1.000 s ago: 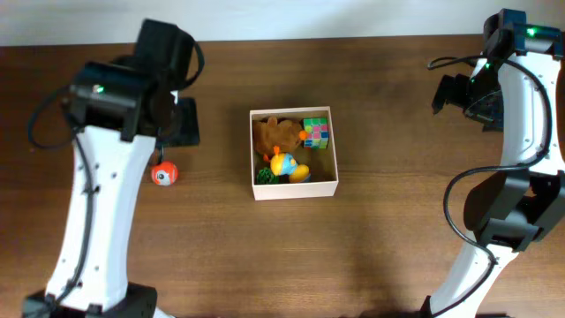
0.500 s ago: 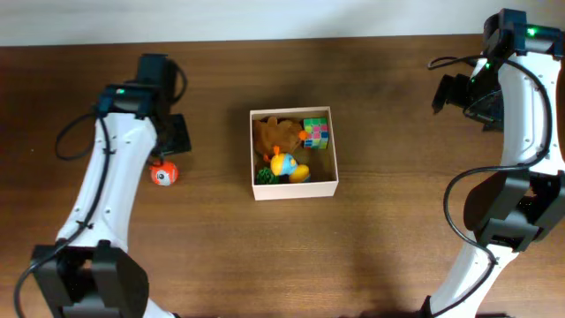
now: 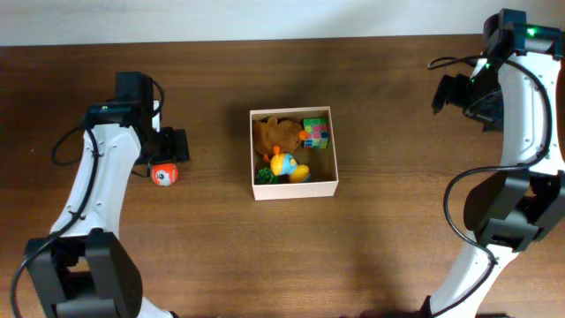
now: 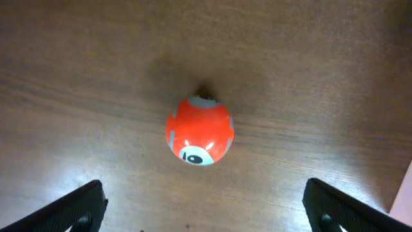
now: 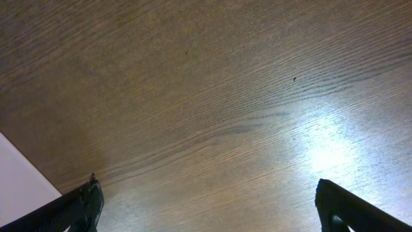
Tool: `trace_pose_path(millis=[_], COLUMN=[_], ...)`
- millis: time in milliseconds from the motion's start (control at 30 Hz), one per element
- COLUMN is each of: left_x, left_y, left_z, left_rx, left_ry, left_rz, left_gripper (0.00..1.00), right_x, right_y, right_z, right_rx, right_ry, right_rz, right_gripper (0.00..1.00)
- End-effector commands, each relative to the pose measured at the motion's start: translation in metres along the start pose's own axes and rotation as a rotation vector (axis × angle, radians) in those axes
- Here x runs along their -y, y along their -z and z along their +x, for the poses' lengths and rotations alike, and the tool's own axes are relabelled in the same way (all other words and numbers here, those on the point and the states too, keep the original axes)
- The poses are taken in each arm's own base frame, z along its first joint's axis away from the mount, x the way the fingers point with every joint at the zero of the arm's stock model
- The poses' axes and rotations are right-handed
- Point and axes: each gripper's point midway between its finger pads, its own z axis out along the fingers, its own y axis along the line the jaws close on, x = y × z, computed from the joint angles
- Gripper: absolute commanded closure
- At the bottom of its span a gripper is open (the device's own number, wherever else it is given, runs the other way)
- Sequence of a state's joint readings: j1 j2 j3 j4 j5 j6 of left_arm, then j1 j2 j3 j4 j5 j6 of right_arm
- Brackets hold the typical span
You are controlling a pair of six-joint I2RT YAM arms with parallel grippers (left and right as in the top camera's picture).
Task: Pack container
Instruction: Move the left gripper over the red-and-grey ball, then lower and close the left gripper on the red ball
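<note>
The container (image 3: 296,189), a square white box with a tan inside, sits mid-table. It holds a brown plush (image 3: 276,134), a colourful cube (image 3: 315,132), a yellow and blue toy (image 3: 287,165) and a green piece (image 3: 264,176). An orange ball (image 3: 163,174) with grey patches lies on the wood to the left of the box. My left gripper (image 3: 168,150) hovers just behind it. In the left wrist view the ball (image 4: 199,130) lies ahead of the open, empty left gripper (image 4: 203,201). My right gripper (image 3: 450,93) is at the far right, open and empty over bare wood (image 5: 207,203).
The table is dark brown wood (image 3: 397,230). Its back edge meets a white wall (image 3: 282,18) along the top of the overhead view. A white patch (image 5: 19,183) shows at the lower left of the right wrist view.
My left arm has dropped lower and swung left and toward the front, bringing its gripper close behind the orange ball. The right arm and the box have not moved.
</note>
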State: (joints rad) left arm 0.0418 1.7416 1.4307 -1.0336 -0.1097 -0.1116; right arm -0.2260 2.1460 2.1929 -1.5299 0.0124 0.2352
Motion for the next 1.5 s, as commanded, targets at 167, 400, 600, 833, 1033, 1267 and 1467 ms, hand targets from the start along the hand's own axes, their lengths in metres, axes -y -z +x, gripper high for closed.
trace_pose_path(millis=[167, 400, 600, 833, 1033, 1267, 1467], left_x=[0.005, 0.008, 0.01, 0.013, 0.014, 0.014, 0.014], left_y=[-0.023, -0.045, -0.076, -0.11, -0.115, -0.115, -0.115], left_z=[0.002, 0.005, 0.016, 0.025, 0.025, 0.025, 0.025], left_rx=[0.029, 0.021, -0.06, -0.127, -0.132, -0.13, -0.129], left_ry=[-0.044, -0.045, -0.053, -0.059, -0.059, -0.059, -0.059], left_rz=[0.023, 0.029, 0.021, 0.016, 0.015, 0.015, 0.016], left_gripper=[0.01, 0.01, 0.01, 0.0, 0.08, 0.46, 0.5], right_x=[0.001, 0.001, 0.001, 0.001, 0.001, 0.001, 0.001], right_y=[0.007, 0.007, 0.007, 0.007, 0.007, 0.007, 0.007], right_z=[-0.003, -0.003, -0.003, -0.003, -0.003, -0.003, -0.003], right_rx=[0.021, 0.021, 0.021, 0.021, 0.021, 0.021, 0.021], right_ry=[-0.006, -0.006, -0.006, -0.006, -0.006, -0.006, -0.006], right_rz=[-0.006, -0.006, -0.006, -0.006, -0.006, -0.006, -0.006], right_gripper=[0.01, 0.01, 0.01, 0.01, 0.01, 0.01, 0.01])
